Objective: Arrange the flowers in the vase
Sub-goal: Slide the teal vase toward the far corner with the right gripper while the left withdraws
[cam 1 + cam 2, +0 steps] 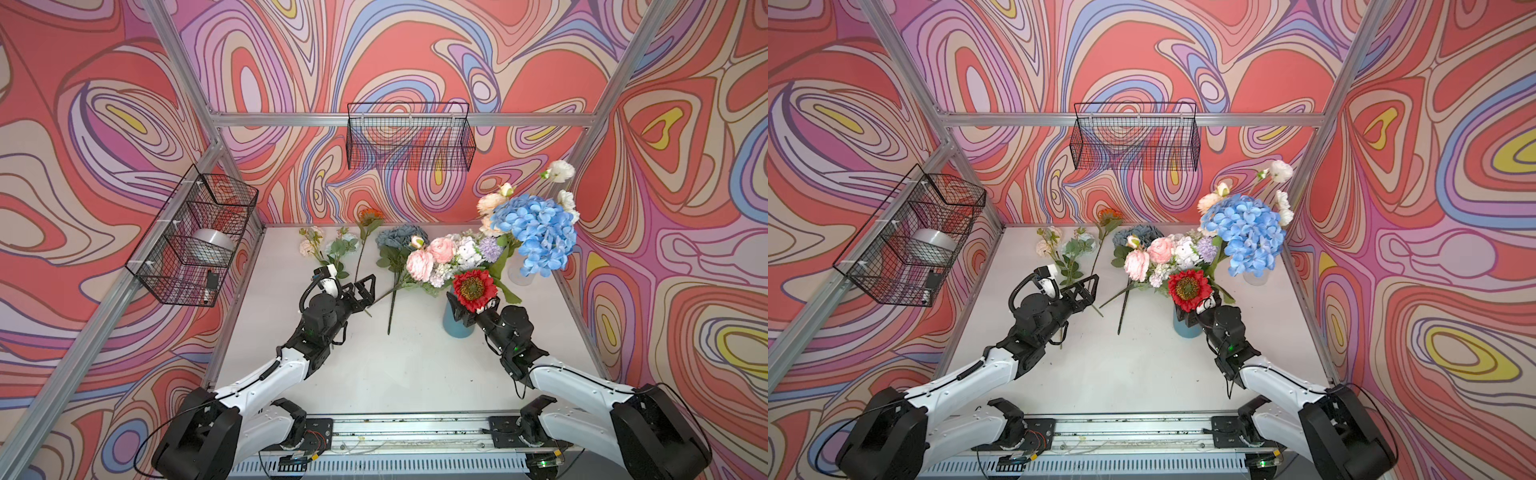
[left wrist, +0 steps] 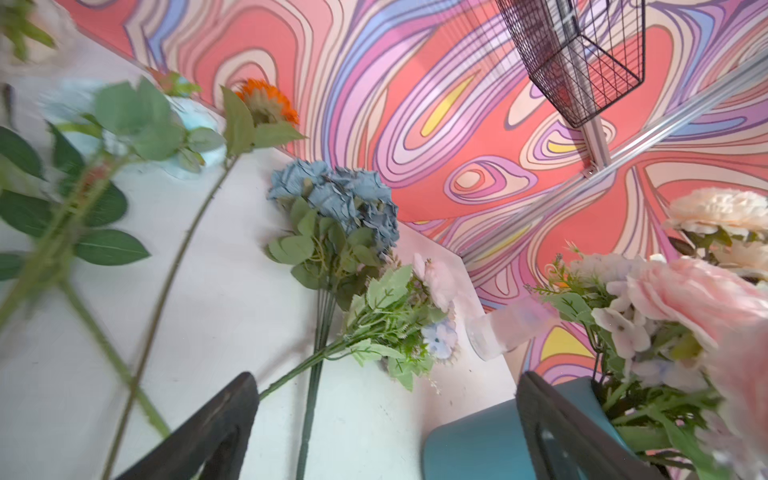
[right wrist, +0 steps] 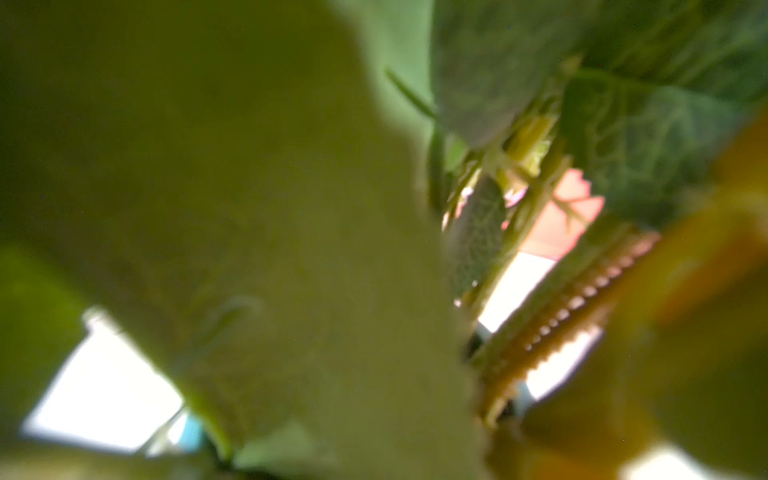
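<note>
1. While the left pincer hangs wide open and empty above the tabletop, the right pincer is buried among leaves; its grip cannot be told.
2. Touching it, the blue vase holds flowers: red sunflower, pink peonies.
3. Farther back, dusty-blue roses and an orange sunflower lie loose.

Readable text: none you could make out in any view
Wire basket, left of the frame: items inside too small for you to read
Blue vase: plain to your eye
</note>
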Controlling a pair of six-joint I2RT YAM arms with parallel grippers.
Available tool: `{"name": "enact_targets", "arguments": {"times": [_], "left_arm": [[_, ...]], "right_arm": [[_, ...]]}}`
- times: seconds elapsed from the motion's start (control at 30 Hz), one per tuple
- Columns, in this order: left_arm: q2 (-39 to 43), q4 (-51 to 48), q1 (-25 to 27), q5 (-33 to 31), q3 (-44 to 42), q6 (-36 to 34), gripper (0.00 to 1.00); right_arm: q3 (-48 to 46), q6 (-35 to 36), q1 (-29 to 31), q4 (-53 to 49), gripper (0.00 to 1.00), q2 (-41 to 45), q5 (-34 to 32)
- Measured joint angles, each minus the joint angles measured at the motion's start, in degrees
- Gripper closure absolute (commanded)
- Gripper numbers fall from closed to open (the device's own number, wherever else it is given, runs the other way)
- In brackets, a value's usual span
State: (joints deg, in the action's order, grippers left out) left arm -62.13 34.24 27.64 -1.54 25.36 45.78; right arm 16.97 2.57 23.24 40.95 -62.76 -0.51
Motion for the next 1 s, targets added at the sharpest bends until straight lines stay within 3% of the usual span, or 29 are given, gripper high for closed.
{"name": "enact_targets", "arguments": {"times": [0.13, 0.33, 0.73, 1.0], "left_arm": [[4.92, -4.76, -0.68, -4.61, -0.9, -2.43, 0.0], [6.56, -8.94, -1.42, -7.58, -2.71, -3.67, 0.0], [5.18, -8.79, -1.88, -8.07, -6.54, -3.04, 0.0], [3.89, -7.19, -2.14, -7.67, -6.88, -2.69, 0.0]], "right_arm": [[0.72, -0.98, -5.7, 2.71, 0.8, -2.86, 0.33], [7.63, -0.2, -9.07, 9.77, 0.83, -15.74, 1.33], [26.71, 3.61, -15.39, 23.5, 0.82, -41.77, 2.45], [33.33, 2.34, -17.07, 32.41, 0.77, -51.43, 2.69]]}}
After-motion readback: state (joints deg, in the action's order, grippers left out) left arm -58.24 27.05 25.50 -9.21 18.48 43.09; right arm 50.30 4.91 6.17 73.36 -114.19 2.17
